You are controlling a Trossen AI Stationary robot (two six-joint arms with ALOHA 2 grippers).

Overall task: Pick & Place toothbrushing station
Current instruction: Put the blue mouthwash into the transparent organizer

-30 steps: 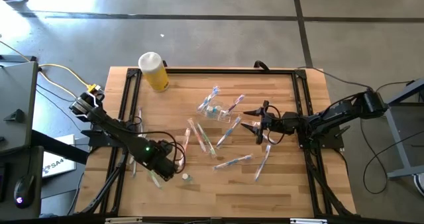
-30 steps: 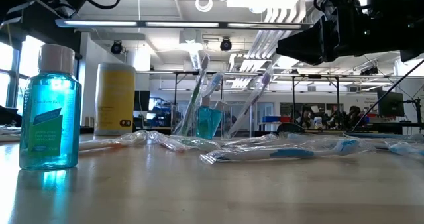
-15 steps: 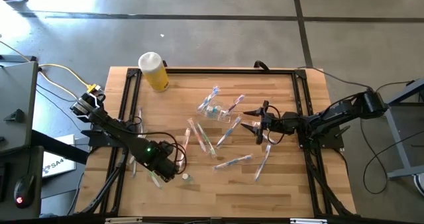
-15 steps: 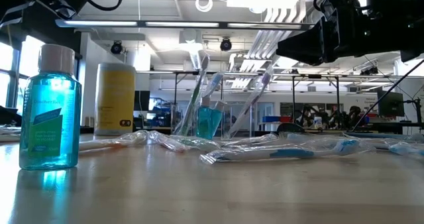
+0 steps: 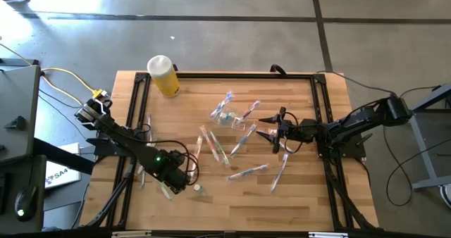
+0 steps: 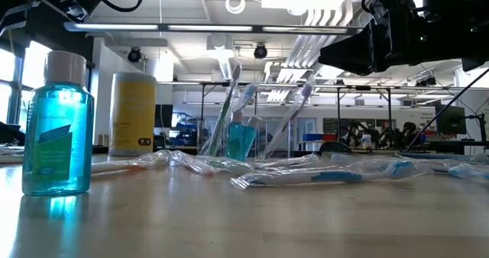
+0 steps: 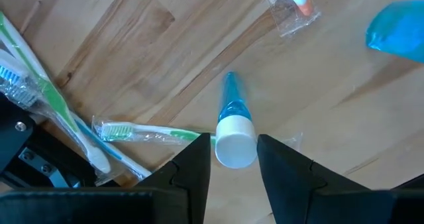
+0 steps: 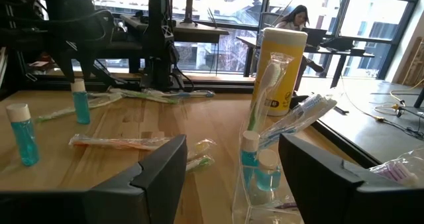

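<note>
The clear holder cup (image 5: pixel 227 117) stands on the table's far middle with a few toothbrushes upright in it; it also shows in the right wrist view (image 8: pixel 265 177). Several wrapped toothbrushes (image 5: pixel 218 148) lie flat around it. A small blue bottle with a white cap (image 5: pixel 199 189) stands upright near the front edge. My left gripper (image 7: pixel 233 168) is open above the bottle (image 7: pixel 232 128), one finger on either side of its cap, touching nothing that shows. My right gripper (image 5: pixel 271 129) is open and empty, level, to the right of the cup.
A yellow cylinder with a white cap (image 5: pixel 163 74) stands at the far left corner. More wrapped toothbrushes lie under and beside the left arm (image 7: pixel 139 132). A black frame (image 5: pixel 211 74) runs round the table. A second blue bottle (image 8: pixel 79 101) stands farther off.
</note>
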